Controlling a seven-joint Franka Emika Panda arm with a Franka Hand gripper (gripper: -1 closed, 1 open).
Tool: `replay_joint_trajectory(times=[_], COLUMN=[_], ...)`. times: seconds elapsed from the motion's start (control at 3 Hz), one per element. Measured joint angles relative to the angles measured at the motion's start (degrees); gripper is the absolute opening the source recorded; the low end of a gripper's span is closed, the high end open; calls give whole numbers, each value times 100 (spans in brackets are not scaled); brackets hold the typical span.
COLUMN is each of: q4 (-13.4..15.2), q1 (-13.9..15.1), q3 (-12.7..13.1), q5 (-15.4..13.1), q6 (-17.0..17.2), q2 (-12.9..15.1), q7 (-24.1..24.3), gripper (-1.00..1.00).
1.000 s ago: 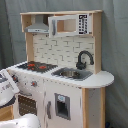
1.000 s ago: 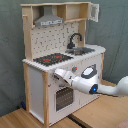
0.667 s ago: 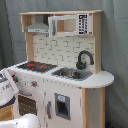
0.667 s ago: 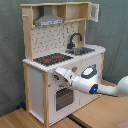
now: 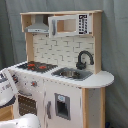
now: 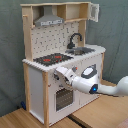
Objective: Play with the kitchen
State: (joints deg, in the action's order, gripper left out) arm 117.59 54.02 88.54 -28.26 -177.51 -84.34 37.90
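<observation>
The toy kitchen (image 5: 95,80) of white panels and pale wood fills both exterior views. It carries a black-red hob (image 5: 37,66), a black tap (image 5: 84,59), a sink (image 5: 71,73), a grey hood (image 5: 39,26) and a dotted backboard (image 6: 59,39). In the second exterior view my gripper (image 6: 62,75) sits against the front panel just below the hob (image 6: 50,59), above the oven door (image 6: 62,98). My white arm (image 6: 107,88) reaches in from the second exterior view's right. Only part of the arm (image 5: 5,89) shows at the first exterior view's left edge.
The kitchen (image 6: 35,85) stands on a wooden floor (image 6: 95,112) before a grey curtain (image 6: 115,30). An upper cabinet door (image 6: 94,12) hangs open at the second exterior view's top right. A white rounded shape (image 5: 22,122) lies low in the first exterior view.
</observation>
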Motion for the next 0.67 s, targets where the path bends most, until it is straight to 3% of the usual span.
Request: replay_joint_trajectory(times=[0.33,0.67], q4=[-2,375], q1=[-1,-400], q3=[1,64], q5=[0,-16], q6=[-9,-102], q2=[0,-13], q7=[0,-95], gripper=[100,100])
